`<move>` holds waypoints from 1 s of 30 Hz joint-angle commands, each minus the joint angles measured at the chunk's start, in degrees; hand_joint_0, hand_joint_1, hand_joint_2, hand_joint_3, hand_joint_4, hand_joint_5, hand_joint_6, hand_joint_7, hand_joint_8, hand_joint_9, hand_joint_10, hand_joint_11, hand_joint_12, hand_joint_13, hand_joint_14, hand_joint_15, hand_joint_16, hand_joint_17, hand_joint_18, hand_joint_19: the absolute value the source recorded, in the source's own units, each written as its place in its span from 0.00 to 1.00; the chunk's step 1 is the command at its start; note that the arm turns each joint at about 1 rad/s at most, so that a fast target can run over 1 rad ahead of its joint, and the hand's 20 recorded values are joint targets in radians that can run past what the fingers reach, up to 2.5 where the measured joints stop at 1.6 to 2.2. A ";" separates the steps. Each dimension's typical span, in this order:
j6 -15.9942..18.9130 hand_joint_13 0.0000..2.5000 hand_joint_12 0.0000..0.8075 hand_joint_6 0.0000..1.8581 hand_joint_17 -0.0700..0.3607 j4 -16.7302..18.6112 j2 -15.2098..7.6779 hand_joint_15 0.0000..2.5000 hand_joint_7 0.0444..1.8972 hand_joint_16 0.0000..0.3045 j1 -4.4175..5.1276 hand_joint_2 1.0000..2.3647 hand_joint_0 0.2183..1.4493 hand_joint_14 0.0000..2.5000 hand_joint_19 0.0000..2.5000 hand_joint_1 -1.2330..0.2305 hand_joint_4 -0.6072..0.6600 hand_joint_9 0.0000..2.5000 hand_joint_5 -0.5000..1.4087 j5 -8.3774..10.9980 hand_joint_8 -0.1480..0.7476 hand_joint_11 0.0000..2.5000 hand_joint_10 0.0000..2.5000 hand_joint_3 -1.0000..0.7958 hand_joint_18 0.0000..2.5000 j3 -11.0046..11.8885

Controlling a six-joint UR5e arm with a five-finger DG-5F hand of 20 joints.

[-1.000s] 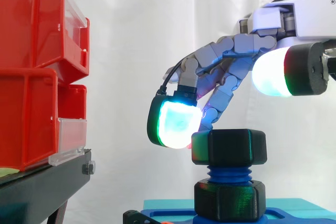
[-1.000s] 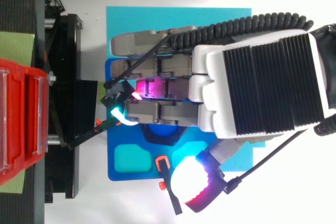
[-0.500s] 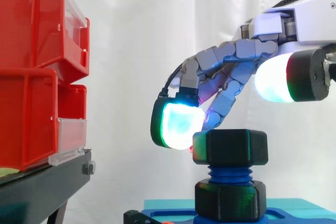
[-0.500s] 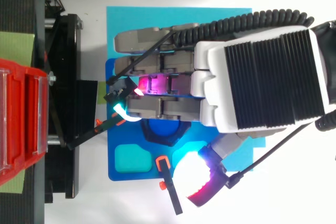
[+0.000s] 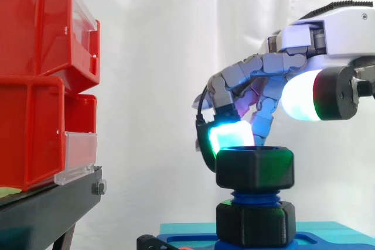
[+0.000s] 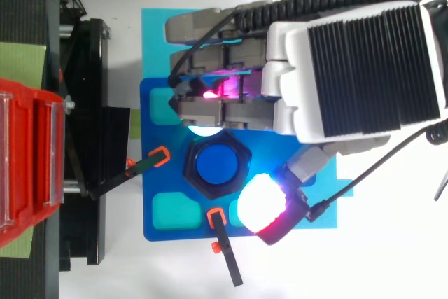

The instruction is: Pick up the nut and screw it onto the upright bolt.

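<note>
the black hexagonal nut (image 5: 255, 169) sat on top of the blue upright bolt (image 6: 218, 164), level, with a few turns of blue thread bare beneath it. below that thread a second black collar (image 5: 255, 224) ringed the bolt's foot, which stood on a blue plate (image 6: 168, 180) over a teal mat (image 6: 308, 19) on the white desk (image 6: 392, 264). the hand (image 6: 364, 68) hung above and beside the nut, its fingers (image 5: 231, 137) curled downward, one cyan-glowing pad right at the nut's upper rim on the far side. the thumb (image 5: 302, 95), glowing white with a red edge, was raised clear of the nut, so the curled fingers gripped nothing. two orange-tipped black clamps (image 6: 159, 157) lay at the plate's edge near the nut. well apart, red bins (image 5: 35, 39) were stacked on a black stand (image 5: 47, 209) before a white curtain (image 5: 164, 39).
</note>
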 commanded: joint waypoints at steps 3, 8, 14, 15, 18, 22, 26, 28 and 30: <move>-0.37 0.34 0.22 0.34 0.22 -0.59 -0.01 0.00 0.64 0.04 -0.93 0.00 0.27 0.00 0.00 0.67 0.56 0.54 0.29 -0.93 0.45 0.00 0.00 0.28 0.19 0.00; -0.46 0.32 0.24 0.28 0.23 -0.86 0.08 0.00 0.74 0.04 -1.73 0.00 0.27 0.00 0.00 0.68 0.59 0.53 0.29 -1.90 0.46 0.02 0.00 0.28 0.18 0.09; -0.46 0.28 0.28 0.27 0.26 -1.91 0.08 0.00 0.59 0.06 -2.08 0.00 0.26 0.00 0.00 0.70 0.65 0.46 0.24 -2.42 0.46 0.01 0.00 0.28 0.13 3.17; -0.46 0.27 0.29 0.27 0.26 -2.26 0.08 0.00 0.57 0.06 -2.17 0.00 0.26 0.00 0.00 0.70 0.66 0.46 0.24 -2.34 0.45 0.01 0.00 0.28 0.13 3.61; -0.46 0.25 0.30 0.27 0.28 -4.46 0.08 0.00 0.40 0.07 -2.08 0.00 0.25 0.00 0.00 0.72 0.66 0.41 0.21 -2.25 0.44 0.00 0.00 0.28 0.11 5.80; -0.72 0.22 0.30 0.27 0.29 -5.87 0.08 0.00 0.34 0.08 -1.81 0.00 0.24 0.00 0.00 0.73 0.65 0.37 0.20 -2.07 0.42 0.00 0.00 0.28 0.08 6.86; -0.72 0.20 0.32 0.27 0.30 -6.39 0.08 0.00 0.33 0.09 -1.29 0.00 0.24 0.00 0.00 0.74 0.65 0.35 0.20 -0.84 0.41 0.00 0.00 0.28 0.06 7.21; -0.72 0.20 0.32 0.27 0.30 -6.39 -0.01 0.00 0.33 0.09 -0.93 0.00 0.24 0.00 0.00 0.75 0.65 0.35 0.21 0.57 0.42 0.00 0.00 0.28 0.06 7.12; -0.72 0.19 0.32 0.27 0.30 -6.22 -0.01 0.00 0.34 0.09 -0.50 0.00 0.24 0.00 0.00 0.75 0.65 0.35 0.21 1.88 0.41 0.00 0.00 0.28 0.06 6.51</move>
